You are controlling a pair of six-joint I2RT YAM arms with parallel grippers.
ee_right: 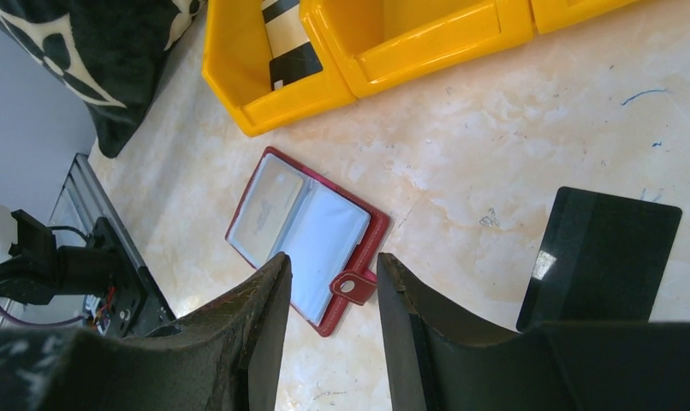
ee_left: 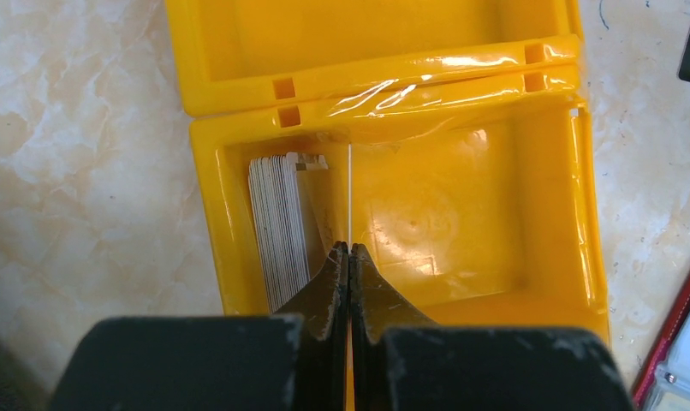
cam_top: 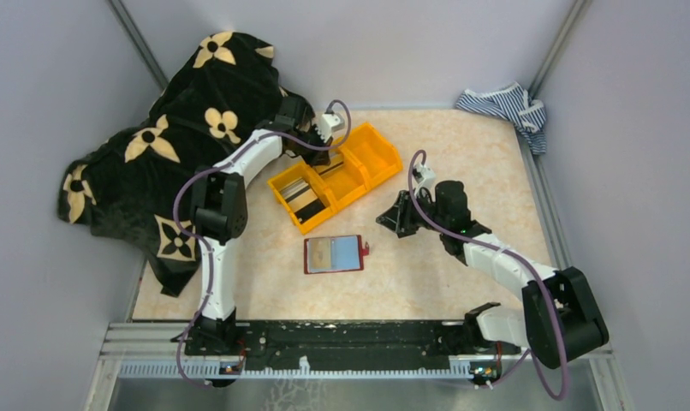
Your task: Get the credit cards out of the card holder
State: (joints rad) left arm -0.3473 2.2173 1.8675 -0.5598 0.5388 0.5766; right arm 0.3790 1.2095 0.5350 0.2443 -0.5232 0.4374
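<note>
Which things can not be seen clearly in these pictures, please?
Left wrist: the held card shows only its edge; its face is unreadable.
Left wrist: the card stack in the orange bin is too fine to count; the left gripper covers its near end.
Right wrist: the right gripper covers part of the card holder; pocket contents unclear.

End effector [ee_right: 333, 264] agape; card holder [ee_right: 299, 224] (spread open) on table [ee_right: 461, 154]; dark card [ee_right: 603, 257] apart.

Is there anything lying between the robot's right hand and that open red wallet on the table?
Nothing visible. The right hand hangs open over the bare table, and the card holder lies open right ahead of it. The black card sits off to one side on the table, not between them.
</note>
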